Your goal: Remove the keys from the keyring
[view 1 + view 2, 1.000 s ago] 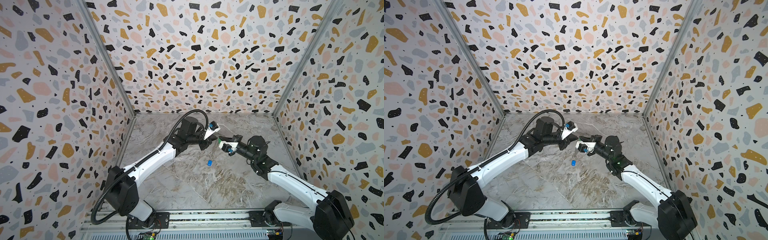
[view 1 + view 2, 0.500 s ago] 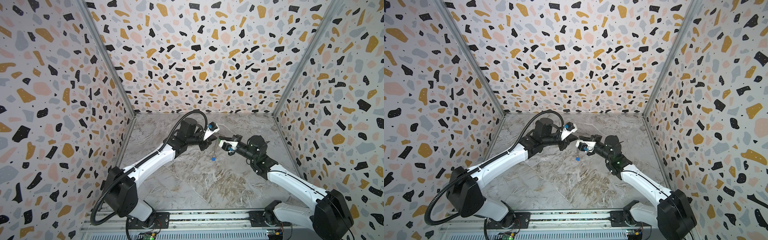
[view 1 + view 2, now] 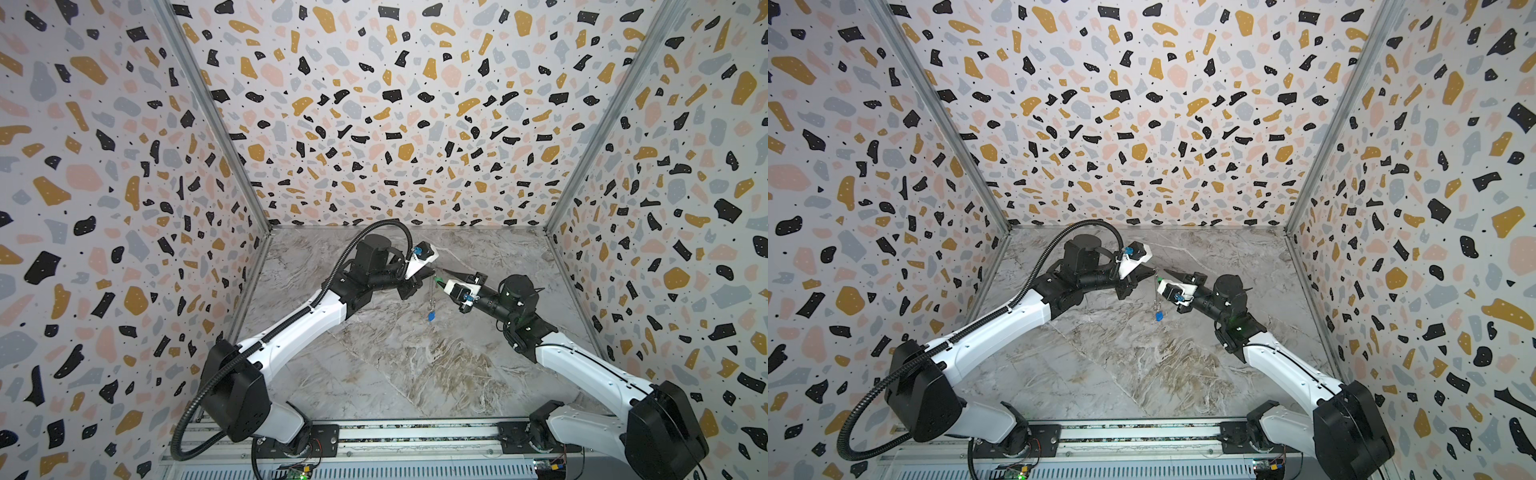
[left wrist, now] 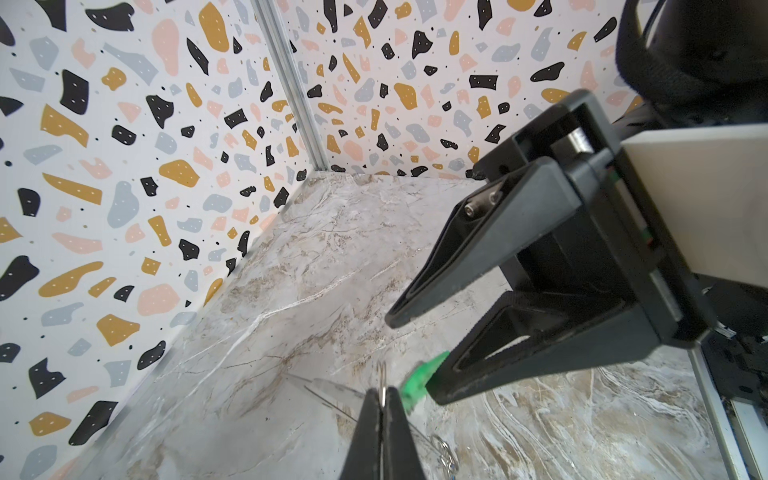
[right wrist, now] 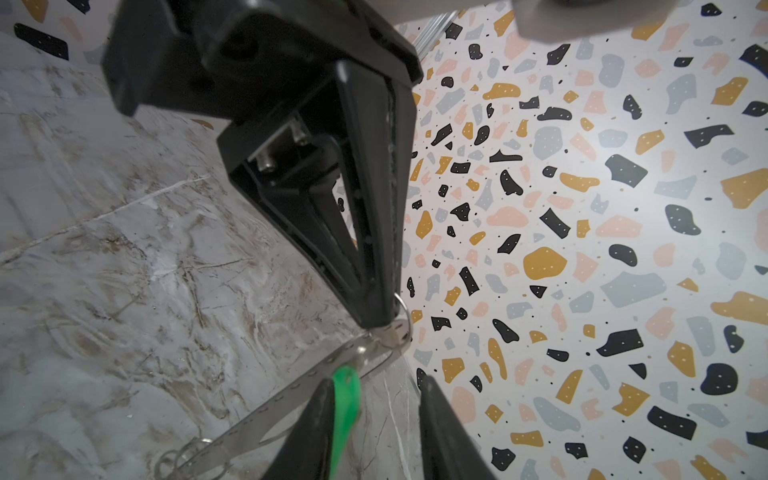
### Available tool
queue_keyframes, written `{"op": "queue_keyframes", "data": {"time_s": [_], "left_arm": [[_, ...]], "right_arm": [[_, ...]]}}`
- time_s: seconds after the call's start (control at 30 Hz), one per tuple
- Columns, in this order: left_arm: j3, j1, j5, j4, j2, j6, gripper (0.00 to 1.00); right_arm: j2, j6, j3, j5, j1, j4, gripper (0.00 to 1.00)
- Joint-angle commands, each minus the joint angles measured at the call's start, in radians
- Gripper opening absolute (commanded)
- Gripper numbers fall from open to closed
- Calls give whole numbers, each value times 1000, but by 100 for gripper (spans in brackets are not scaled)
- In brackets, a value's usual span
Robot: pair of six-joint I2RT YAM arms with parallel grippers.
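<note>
- Left gripper (image 5: 380,316): fingers pinch the keyring (image 5: 282,399) at its end.
- Right gripper (image 4: 413,355): fingers spread; green key (image 5: 345,399) apparently touches one.
- Blue key (image 3: 431,316) dangles below the keyring.

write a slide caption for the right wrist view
Left gripper shut on the keyring, open right gripper around the green key

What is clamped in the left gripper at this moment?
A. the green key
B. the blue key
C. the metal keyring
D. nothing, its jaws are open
C: the left gripper is shut on the keyring, while the green key lies against one finger of the open right gripper and the blue key dangles below.
</note>
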Motion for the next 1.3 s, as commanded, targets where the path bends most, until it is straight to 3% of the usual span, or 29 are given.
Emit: {"op": "queue_keyframes", "data": {"time_s": [0.0, 0.37, 0.6, 1.27], "left_arm": [[-9, -3, -8, 75, -37, -7, 0], [-7, -3, 6, 74, -42, -2, 0], [-12, -4, 25, 74, -53, 8, 0], [-18, -9, 51, 104, -43, -14, 0]], "right_arm": [[-41, 91, -12, -71, -28, 49, 40], [6, 271, -32, -200, -68, 90, 43], [45, 302, -4, -234, -75, 63, 43], [91, 227, 46, -52, -28, 4, 41]]}}
